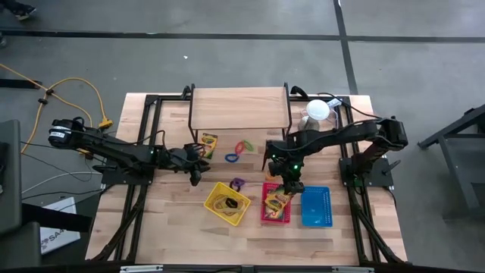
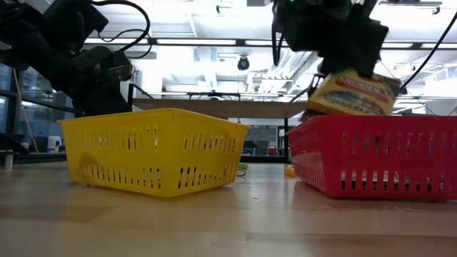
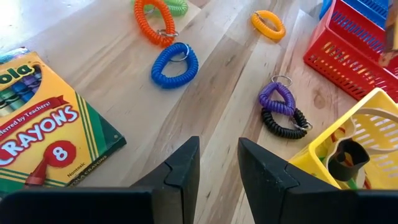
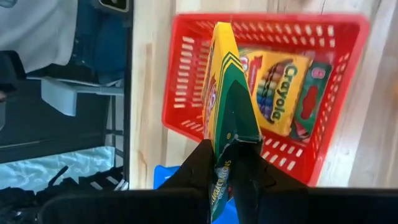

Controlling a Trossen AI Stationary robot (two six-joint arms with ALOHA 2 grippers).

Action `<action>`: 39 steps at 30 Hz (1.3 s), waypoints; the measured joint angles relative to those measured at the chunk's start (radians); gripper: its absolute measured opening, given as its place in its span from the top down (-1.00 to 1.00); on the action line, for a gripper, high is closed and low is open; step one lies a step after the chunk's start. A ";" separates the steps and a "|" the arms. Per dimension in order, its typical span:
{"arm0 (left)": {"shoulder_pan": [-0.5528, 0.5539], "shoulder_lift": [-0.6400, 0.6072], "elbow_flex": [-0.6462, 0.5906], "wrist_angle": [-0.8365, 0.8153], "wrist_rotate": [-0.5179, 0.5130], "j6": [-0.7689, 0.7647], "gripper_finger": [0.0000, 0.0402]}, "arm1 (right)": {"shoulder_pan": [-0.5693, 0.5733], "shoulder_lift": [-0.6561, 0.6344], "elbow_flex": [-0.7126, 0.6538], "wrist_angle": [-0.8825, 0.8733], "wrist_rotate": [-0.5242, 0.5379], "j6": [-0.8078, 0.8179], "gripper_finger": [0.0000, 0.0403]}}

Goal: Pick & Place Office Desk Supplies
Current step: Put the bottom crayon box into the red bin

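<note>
A: Where is the crayon box (image 4: pixel 231 106) now?

B: Pinched by its narrow edge in the right gripper (image 4: pixel 231 163), jaws closed on it, hanging over the red basket (image 4: pixel 186 93). A second crayon box (image 4: pixel 280 93) already lies flat inside.

A: How would you finish the drop?

B: I'd lower it until the thin cardboard is below the rim, tilt it to lie flat beside the other, then let go. The slotted plastic walls could catch a corner.

A: And the left gripper (image 3: pixel 217 163)?

B: Low over the pale wood desk (image 3: pixel 217 81), jaws slightly parted, holding nothing. A third crayon box (image 3: pixel 43 134) lies to its left; coiled rings sit farther out: blue ring (image 3: pixel 175 64), orange ring (image 3: pixel 153 18), purple ring (image 3: pixel 278 98) touching a black ring (image 3: pixel 283 123). The yellow basket (image 3: pixel 357 134) stands to the right.
</note>
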 joint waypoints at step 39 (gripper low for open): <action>0.000 0.000 0.000 0.000 -0.001 0.001 0.48 | 0.086 0.000 -0.023 0.110 0.216 0.115 0.36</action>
